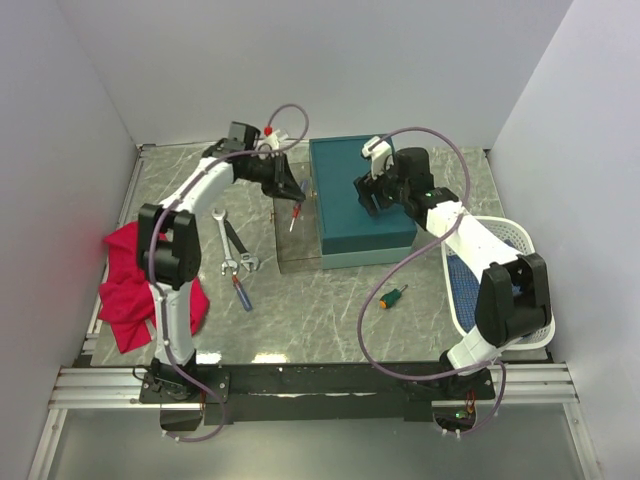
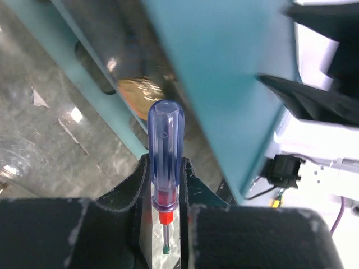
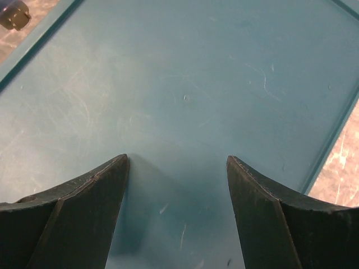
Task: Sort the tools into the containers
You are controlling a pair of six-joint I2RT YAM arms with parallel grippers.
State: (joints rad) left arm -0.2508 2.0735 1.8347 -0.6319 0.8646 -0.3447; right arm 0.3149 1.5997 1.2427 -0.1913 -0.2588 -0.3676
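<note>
My left gripper (image 1: 290, 196) (image 2: 165, 163) is shut on a screwdriver (image 1: 293, 216) (image 2: 165, 140) with a clear blue handle and a red collar. Its tip points down, just off the left side of the teal box (image 1: 365, 200) (image 2: 224, 67). A brass latch (image 2: 140, 89) shows under the teal panel. Over the box top, my right gripper (image 1: 370, 195) (image 3: 176, 158) stands open and empty, with only the teal surface (image 3: 185, 84) between its fingers. Two silver wrenches (image 1: 230, 240), a red-and-blue screwdriver (image 1: 242, 292) and a stubby orange-and-green screwdriver (image 1: 392, 297) lie on the table. The white basket (image 1: 530, 240) stands at the right.
A red cloth (image 1: 125, 285) lies crumpled at the left by the left arm's base. A grey panel (image 1: 298, 240) sits along the box's left side. White walls close in the table on the left, back and right.
</note>
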